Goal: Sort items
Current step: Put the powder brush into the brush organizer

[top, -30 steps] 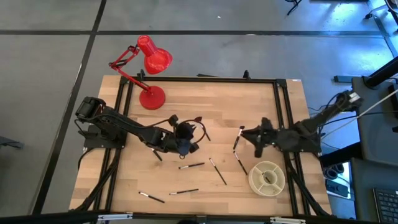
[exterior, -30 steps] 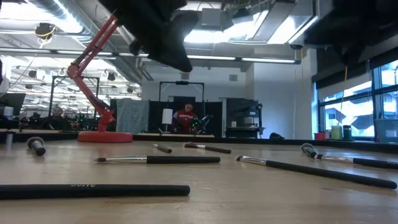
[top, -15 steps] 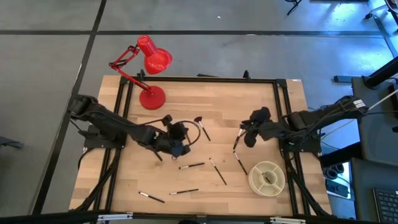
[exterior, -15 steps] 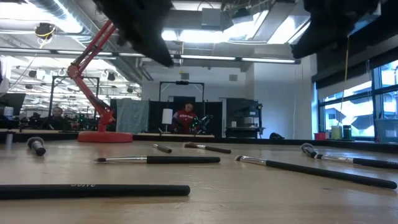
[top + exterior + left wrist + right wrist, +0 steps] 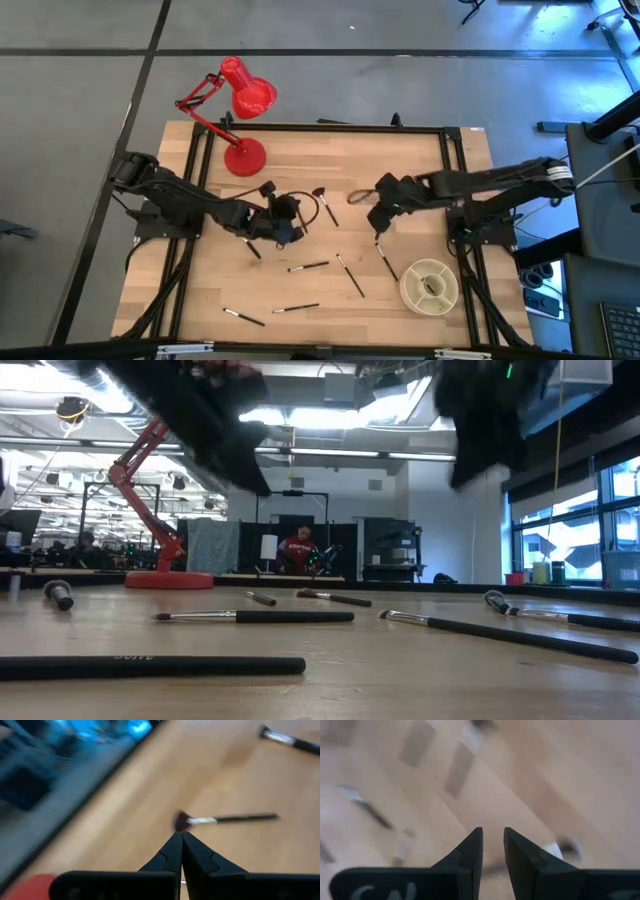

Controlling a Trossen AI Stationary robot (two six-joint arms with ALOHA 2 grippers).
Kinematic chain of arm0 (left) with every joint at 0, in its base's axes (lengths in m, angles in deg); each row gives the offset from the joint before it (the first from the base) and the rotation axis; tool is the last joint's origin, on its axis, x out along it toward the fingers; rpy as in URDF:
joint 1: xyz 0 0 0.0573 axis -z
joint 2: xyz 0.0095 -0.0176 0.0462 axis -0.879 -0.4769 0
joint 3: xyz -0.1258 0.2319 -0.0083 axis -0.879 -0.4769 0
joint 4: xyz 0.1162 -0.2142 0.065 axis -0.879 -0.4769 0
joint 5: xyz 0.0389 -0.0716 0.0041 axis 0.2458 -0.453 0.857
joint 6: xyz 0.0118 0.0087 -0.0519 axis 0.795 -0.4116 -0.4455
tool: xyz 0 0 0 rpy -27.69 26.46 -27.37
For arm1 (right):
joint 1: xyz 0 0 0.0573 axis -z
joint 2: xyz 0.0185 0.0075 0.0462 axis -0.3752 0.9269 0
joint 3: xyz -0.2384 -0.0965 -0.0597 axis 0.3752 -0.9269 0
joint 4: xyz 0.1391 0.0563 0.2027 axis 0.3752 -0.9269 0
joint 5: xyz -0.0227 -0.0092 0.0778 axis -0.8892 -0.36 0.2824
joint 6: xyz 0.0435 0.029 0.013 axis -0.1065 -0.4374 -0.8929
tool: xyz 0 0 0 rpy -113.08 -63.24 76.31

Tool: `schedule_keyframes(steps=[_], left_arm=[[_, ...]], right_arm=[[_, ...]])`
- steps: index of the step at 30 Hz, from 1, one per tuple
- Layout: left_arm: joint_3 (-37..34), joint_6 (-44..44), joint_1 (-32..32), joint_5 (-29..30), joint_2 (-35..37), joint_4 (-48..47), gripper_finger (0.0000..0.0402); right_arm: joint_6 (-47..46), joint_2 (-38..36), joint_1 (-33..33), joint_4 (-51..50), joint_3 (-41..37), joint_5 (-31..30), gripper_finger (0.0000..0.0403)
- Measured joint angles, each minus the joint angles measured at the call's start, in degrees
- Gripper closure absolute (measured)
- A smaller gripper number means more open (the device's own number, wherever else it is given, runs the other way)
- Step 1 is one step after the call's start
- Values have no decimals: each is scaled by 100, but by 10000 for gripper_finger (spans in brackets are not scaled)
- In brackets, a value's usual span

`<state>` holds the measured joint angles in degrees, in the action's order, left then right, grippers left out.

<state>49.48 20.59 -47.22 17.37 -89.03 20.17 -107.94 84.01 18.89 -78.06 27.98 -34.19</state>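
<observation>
Left gripper is over the desk centre-left, fingers pressed fully together in the left wrist view with nothing seen between them. A fan brush lies just beyond its tips in that view, not held. Right gripper is at about 3 o'clock from desk centre, fingers a narrow gap apart, nothing visibly gripped.

Brushes are scattered loose on the desk: one near centre just at 3 o'clock of the left gripper, one just under the right gripper, one at 5 o'clock of it, two at mid-desk towards 6 o'clock, two near the 6 o'clock edge. Dish sits at 4–5 o'clock, with something dark in it; what it is cannot be told. Lamp stands at 11 o'clock.

Risks, as judged:
- Left gripper is closed on nothing beside a brush; a missed pick is likely, and if the arm travels to the dish empty, a cycle is wasted.
- Thin handles lying flat may be skidded or rolled by a descending finger instead of being pinched.
- The two grippers are near each other around the centre; a clash could be caused if the same brush is reached for.
- The brush under the right gripper could be knocked towards the other one close by, making a double grab.
</observation>
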Motion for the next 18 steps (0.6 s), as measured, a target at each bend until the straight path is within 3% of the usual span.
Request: schedule_keyframes(steps=[4, 7, 18], left_arm=[[-655, 650, -292, -1060, 0, 1634, 400], [-898, 712, -454, -1505, 0, 2435, 395], [-1086, 714, -586, -1568, 0, 2886, 370]], right_arm=[[-524, 555, 583, -907, -57, 341, 323], [-619, 830, 885, -1113, -57, 659, 305], [-1381, 1423, 1461, -790, -57, 480, 190]])
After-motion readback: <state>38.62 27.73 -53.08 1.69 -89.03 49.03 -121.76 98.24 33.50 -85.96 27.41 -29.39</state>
